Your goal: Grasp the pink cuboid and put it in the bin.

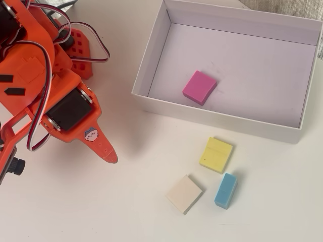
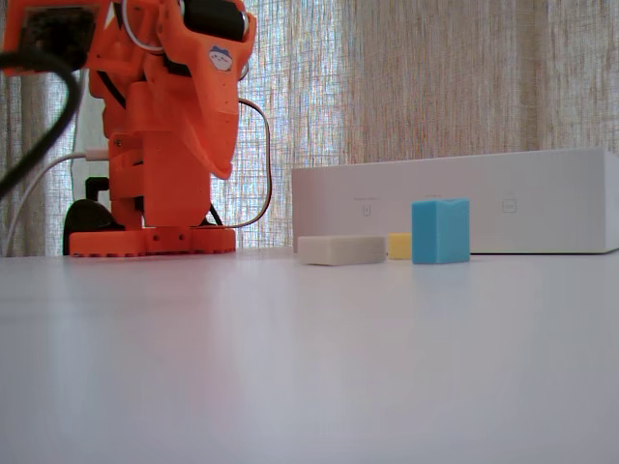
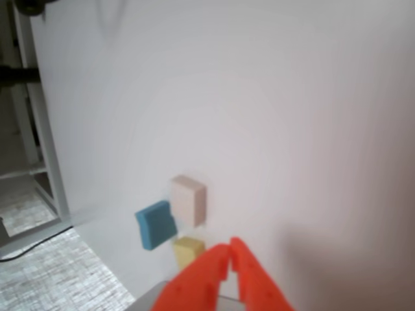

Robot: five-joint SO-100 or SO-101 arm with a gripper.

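The pink cuboid [image 1: 199, 87] lies flat on the pale floor of the bin [image 1: 212, 114], near its front wall in the overhead view. In the fixed view the white side of the bin [image 2: 464, 203] hides the cuboid. The wrist view does not show the cuboid. My orange gripper [image 1: 108, 157] hangs over the bare table, well left of the bin. Its fingertips meet in the wrist view [image 3: 230, 247], so it is shut with nothing held. The fixed view shows the gripper [image 2: 221, 166] pointing down beside the arm's base.
Three small blocks sit in front of the bin: yellow [image 1: 216, 155], cream [image 1: 184, 193] and blue [image 1: 225, 190]. The wrist view shows them just beyond the fingertips: cream [image 3: 188, 199], blue [image 3: 155, 224], yellow [image 3: 189, 251]. The arm's base [image 1: 78, 50] with cables fills the upper left.
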